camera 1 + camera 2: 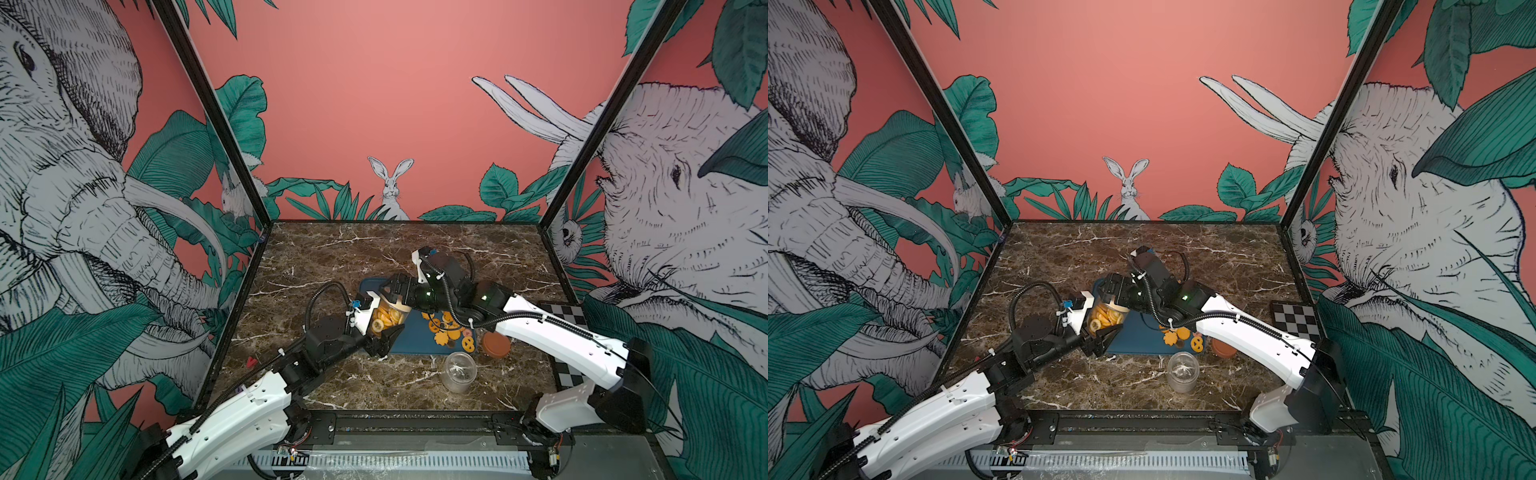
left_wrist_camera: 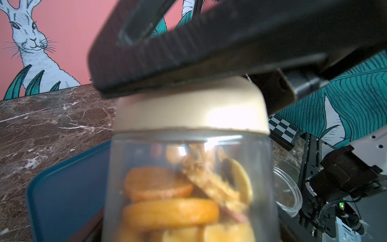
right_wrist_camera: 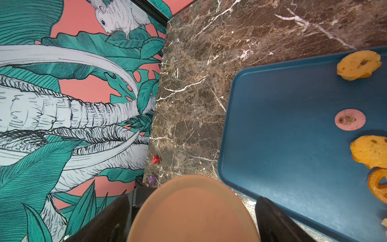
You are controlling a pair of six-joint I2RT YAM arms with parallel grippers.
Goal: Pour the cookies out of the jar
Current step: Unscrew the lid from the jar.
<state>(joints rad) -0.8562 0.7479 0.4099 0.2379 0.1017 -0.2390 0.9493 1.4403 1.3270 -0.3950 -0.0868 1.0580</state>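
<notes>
1. Your left gripper [image 1: 384, 329] clamps the jar [image 1: 390, 316] over the blue tray [image 1: 409, 338]; cookies [image 2: 167, 209] inside, cream lid [image 2: 188, 113] on.
2. Right gripper [image 1: 392, 291] straddles that lid; grip unclear.
3. Nearby: loose cookies [image 1: 451, 332], empty clear jar [image 1: 459, 372], brown lid [image 1: 495, 345].

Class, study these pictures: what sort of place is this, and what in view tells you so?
Probably a robot test booth, not a real kitchen: a left arm and a right arm mounted at the front edge, printed jungle wall panels boxing in a marble-look tabletop, and a checkerboard at its side.
</notes>
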